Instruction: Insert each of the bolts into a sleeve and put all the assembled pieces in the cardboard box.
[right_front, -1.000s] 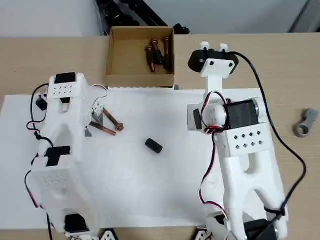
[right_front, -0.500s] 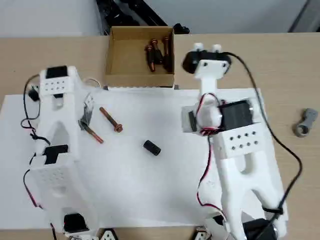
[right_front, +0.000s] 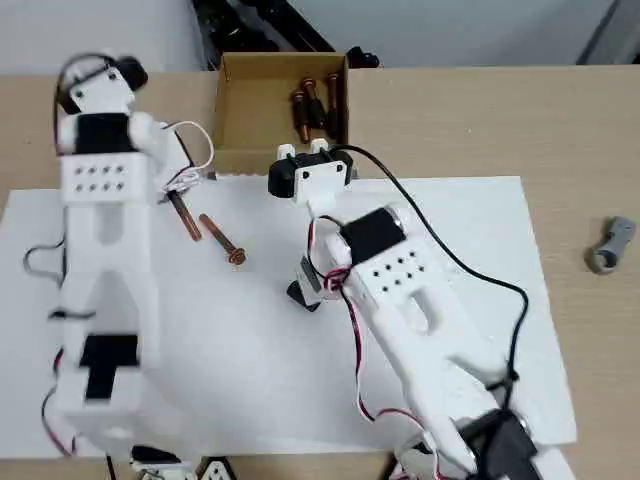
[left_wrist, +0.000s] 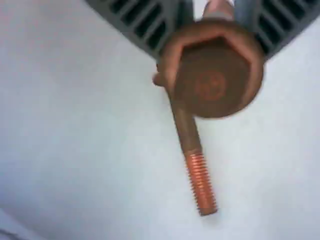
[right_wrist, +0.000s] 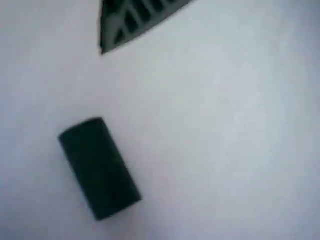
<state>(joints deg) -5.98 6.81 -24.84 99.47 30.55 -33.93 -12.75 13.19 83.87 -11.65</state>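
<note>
The short black cylindrical sleeve (right_wrist: 100, 167) lies on its side mid-bench (right_front: 560, 130), axis slanted to the edges, close below the right pincer (right_front: 308, 282), whose state I cannot tell, while the left pincer (right_front: 178, 192) pinches a copper bolt (left_wrist: 215, 75) toward the far-left corner.

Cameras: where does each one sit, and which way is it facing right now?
High view: fixed above the table, looking down on the sheet, box, left arm and right arm.
Left wrist view: on the left arm's wrist, looking down past the left hand at the bolt it grips.
Right wrist view: on the right arm's wrist, looking down at the sleeve on the sheet; part of the right hand shows.
Shared: the high view also shows that bolt and sleeve.
</note>
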